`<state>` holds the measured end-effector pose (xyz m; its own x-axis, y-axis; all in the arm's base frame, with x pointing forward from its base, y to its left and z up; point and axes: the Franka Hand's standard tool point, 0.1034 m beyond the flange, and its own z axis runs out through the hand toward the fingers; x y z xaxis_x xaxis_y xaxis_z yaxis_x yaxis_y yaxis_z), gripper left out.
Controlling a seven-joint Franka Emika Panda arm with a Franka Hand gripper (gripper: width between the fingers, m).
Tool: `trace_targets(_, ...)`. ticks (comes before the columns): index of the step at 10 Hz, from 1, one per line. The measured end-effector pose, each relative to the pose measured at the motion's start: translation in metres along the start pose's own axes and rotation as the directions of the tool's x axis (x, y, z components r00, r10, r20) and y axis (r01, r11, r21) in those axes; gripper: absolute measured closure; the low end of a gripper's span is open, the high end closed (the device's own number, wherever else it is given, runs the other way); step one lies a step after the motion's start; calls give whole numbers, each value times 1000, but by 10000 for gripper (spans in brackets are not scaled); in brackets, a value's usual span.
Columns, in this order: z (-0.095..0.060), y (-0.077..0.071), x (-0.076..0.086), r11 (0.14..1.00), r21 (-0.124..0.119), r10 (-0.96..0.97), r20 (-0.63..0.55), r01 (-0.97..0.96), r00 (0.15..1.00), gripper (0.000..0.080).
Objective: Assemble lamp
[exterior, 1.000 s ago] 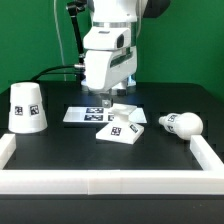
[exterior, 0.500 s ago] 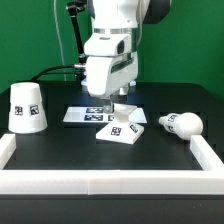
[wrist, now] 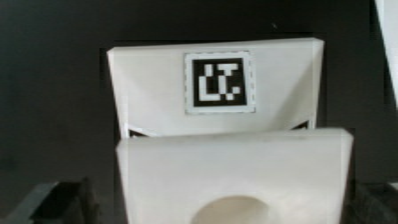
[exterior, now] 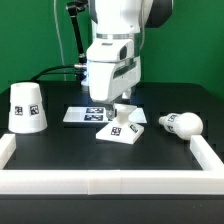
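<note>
In the exterior view, the Franka arm's gripper (exterior: 118, 104) hangs straight down over the far edge of the lamp's base block (exterior: 122, 129). Its fingertips are at or just above the block; from here I cannot tell whether they touch. The base block lies flat on the black table (exterior: 60, 150), tag upward. The marker board (exterior: 84, 115) lies just behind the block, showing on both sides of it. The cup-shaped shade (exterior: 27, 107) stands well apart from the block, towards the exterior view's left. It is upright on its wide mouth with the narrow end up, so its inside is hidden. The bulb (exterior: 181, 124) lies on its side, apart from the block on the exterior view's right, with its round top pointing away from the block. A low white rail (exterior: 100, 184) walls in the table in front of the block and on both sides, and all three lamp parts lie behind its front piece.

In the wrist view, the base block fills most of the picture, and its square tag (wrist: 215, 80) is sharp on the farther part. The nearer part has a round socket (wrist: 231, 210), partly cut off by the picture's edge; what shows of it is a bare hollow. Two dark fingers (wrist: 59, 200) show dimly, one at each side of the block. They stand wider apart than the block and grip nothing.
</note>
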<state>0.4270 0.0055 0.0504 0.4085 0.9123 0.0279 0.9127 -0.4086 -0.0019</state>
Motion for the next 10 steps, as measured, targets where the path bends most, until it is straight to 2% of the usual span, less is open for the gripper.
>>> trace_targets(1,0,0,0,1000,0,0,0,0,1000,221)
trace_targets(2,0,0,0,1000,0,0,0,0,1000,221)
trace_targets(3,0,0,0,1000,0,0,0,0,1000,265)
trace_targets(10,0,0,0,1000,0,0,0,0,1000,264)
